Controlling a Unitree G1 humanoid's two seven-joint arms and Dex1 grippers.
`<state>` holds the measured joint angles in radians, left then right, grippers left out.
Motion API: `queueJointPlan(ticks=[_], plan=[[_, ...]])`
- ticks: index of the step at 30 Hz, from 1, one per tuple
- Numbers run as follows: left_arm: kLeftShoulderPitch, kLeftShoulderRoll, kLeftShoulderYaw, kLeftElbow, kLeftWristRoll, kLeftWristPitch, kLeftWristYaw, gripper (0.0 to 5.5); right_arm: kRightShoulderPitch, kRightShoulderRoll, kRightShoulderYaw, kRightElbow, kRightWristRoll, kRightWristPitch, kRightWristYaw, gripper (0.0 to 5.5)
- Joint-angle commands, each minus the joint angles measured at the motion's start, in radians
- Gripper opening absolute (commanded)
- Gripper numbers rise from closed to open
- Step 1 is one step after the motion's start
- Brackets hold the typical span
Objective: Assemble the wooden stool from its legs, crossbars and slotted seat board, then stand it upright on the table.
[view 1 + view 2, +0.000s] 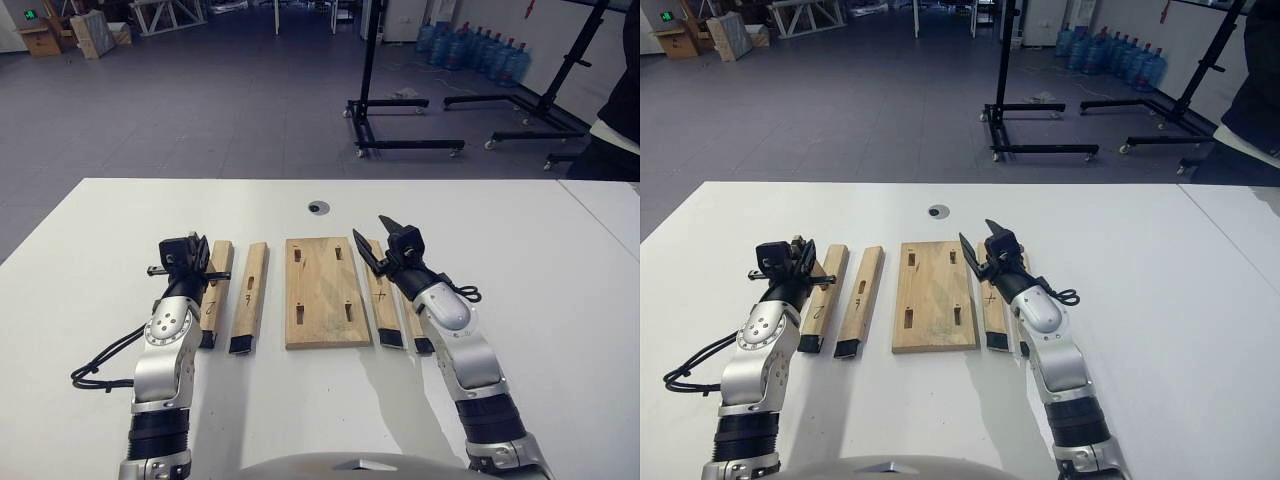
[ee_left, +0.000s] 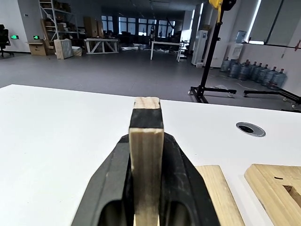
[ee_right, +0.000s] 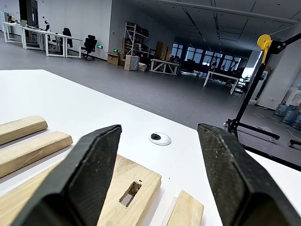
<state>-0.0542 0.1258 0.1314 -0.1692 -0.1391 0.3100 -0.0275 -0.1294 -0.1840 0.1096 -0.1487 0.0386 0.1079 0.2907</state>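
The slotted seat board point(image 1: 325, 292) lies flat in the middle of the white table point(image 1: 560, 300). Two wooden legs point(image 1: 250, 295) with black near ends lie to its left, and two more wooden pieces point(image 1: 381, 300) lie to its right. My left gripper point(image 1: 185, 255) moves above the table by the leftmost leg point(image 1: 218, 275). In the left wrist view it point(image 2: 146, 141) is shut on a wooden bar with a black band point(image 2: 146, 165), held edge-on. My right gripper point(image 1: 382, 240) hovers open over the far ends of the right pieces, beside the board's far right corner; its fingers point(image 3: 94, 160) hold nothing.
A round cable hole point(image 1: 318, 207) sits in the table just beyond the board. A black cable point(image 1: 95, 370) loops beside my left arm. Black wheeled stands point(image 1: 400, 110) occupy the floor past the table's far edge. Bare tabletop stretches to either side.
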Motion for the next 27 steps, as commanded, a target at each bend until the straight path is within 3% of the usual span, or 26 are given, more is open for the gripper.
queueJointPlan(ticks=[1,7,8,18,27], plan=[[0.027,-0.005,-0.032,0.045,0.002,0.094,-0.017,0.37,-0.015,-0.004,-0.006,0.003,-0.003,0.007,0.0,2.93],[0.025,-0.008,-0.031,0.031,-0.002,0.096,-0.015,0.37,-0.017,-0.004,-0.006,0.004,-0.006,0.003,-0.003,2.93],[0.025,-0.009,-0.032,0.026,0.0,0.093,-0.013,0.73,-0.017,-0.004,-0.006,0.004,-0.006,0.003,-0.003,2.93],[-0.007,-0.025,-0.002,-0.011,-0.015,0.051,-0.002,2.02,-0.02,-0.001,-0.008,0.007,-0.008,-0.002,-0.01,2.93],[-0.071,-0.026,0.05,-0.113,-0.104,0.037,-0.023,2.07,-0.031,-0.007,-0.022,0.017,-0.005,-0.002,-0.011,2.93]])
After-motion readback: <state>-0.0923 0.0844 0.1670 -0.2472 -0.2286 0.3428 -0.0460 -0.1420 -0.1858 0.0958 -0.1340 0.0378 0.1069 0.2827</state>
